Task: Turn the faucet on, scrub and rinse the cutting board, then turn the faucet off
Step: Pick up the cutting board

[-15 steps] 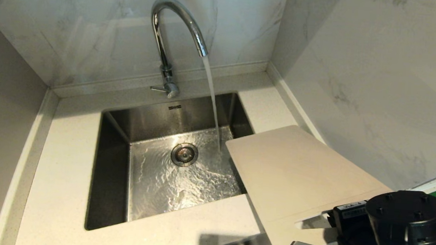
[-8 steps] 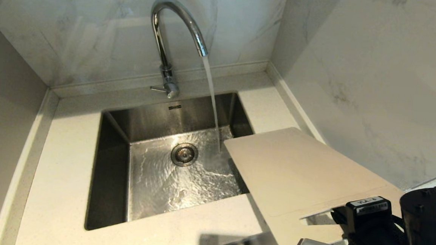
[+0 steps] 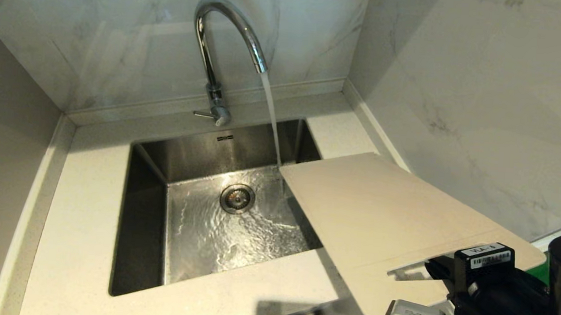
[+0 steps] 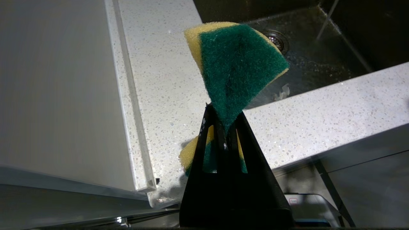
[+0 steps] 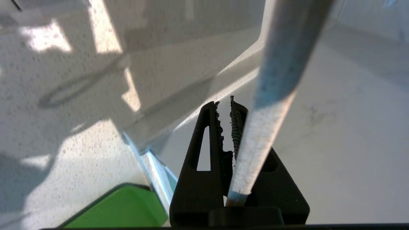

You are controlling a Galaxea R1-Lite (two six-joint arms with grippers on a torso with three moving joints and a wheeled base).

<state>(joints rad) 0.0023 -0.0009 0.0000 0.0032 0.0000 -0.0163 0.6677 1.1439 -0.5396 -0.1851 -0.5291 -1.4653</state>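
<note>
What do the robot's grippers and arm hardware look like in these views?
Both grippers are matte black: the left gripper and right gripper each have flat triangular fingers with slot cut-outs. The right's pads are ridged and frayed. In the head view the right arm is black, with a white barcode label and a grey-white block.

One faucet [image 3: 229, 37], one sink [image 3: 148, 247], one drain [image 3: 237, 198]. One cutting board [image 3: 379, 217], one sponge [image 4: 236, 67], one green flat object [image 5: 121, 207]. Two hands: left [image 4: 223, 127], right [image 5: 225, 110].

Pale speckled countertop [image 3: 85, 243] around steel sink [image 3: 144, 227]; faucet [image 3: 219, 51] mounted behind.
</note>
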